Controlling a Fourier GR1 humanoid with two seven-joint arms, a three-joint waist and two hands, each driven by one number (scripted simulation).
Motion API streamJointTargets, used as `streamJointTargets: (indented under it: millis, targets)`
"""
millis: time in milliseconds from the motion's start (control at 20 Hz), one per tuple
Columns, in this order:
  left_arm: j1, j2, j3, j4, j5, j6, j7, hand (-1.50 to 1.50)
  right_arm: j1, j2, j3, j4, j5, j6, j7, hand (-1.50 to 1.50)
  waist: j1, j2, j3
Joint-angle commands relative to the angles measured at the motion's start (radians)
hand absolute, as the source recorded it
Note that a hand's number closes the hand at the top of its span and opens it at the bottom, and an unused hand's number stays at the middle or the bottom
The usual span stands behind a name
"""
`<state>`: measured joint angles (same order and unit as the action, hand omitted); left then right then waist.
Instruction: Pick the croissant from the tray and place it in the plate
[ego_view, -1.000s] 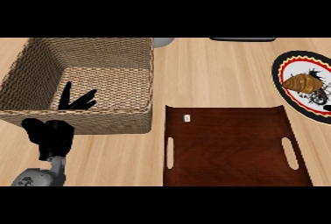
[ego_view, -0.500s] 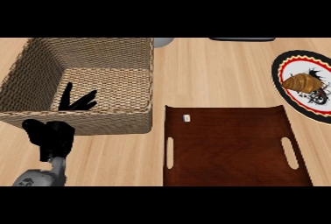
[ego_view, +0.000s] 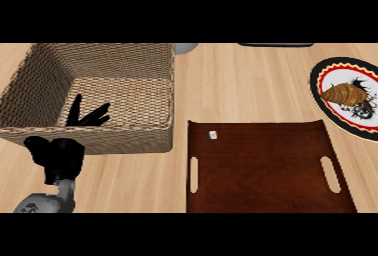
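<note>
Pale wooden counter (ego_view: 244, 85) carries a wicker basket (ego_view: 96, 130), a dark brown tray (ego_view: 266, 170) and a patterned plate (ego_view: 332, 112). At lower left, the left hand (ego_view: 59, 157) stands upright, fingers (ego_view: 85, 115) straight and spread over the basket's near wall, holding nothing. Well apart from them, the croissant (ego_view: 342, 93) lies on the plate at far right.

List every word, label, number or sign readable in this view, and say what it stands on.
None can be read.
Small white tag on the brown tray, at: too small to read.
Black marks on the plate beside the croissant: a pattern, not letters.
</note>
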<state>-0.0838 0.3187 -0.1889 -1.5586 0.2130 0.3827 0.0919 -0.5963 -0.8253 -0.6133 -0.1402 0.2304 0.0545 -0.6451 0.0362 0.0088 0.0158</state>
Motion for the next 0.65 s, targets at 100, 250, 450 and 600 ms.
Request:
streamJointTargets:
  millis: [100, 250, 450, 600]
  targets:
    - [0.027, 0.02, -0.051, 0.087, -0.024, -0.036, 0.068, 0.0, 0.065, -0.018, -0.027, 0.011, -0.02, -0.033, -0.036, -1.5, -0.008, 0.017, -0.006]
    - [0.03, 0.022, -0.058, 0.092, -0.022, -0.052, 0.055, 0.0, 0.069, -0.035, -0.053, 0.016, -0.044, -0.039, -0.027, -1.5, -0.01, 0.017, -0.006]
    - [0.005, 0.023, -0.057, 0.083, -0.024, -0.04, 0.079, 0.0, 0.088, -0.025, -0.044, 0.017, -0.033, -0.058, -0.035, -1.5, -0.004, 0.019, -0.005]
    - [0.018, 0.022, -0.06, 0.099, -0.023, -0.046, 0.068, 0.0, 0.08, -0.061, -0.031, 0.014, -0.018, -0.054, -0.001, -1.5, -0.003, 0.019, -0.006]
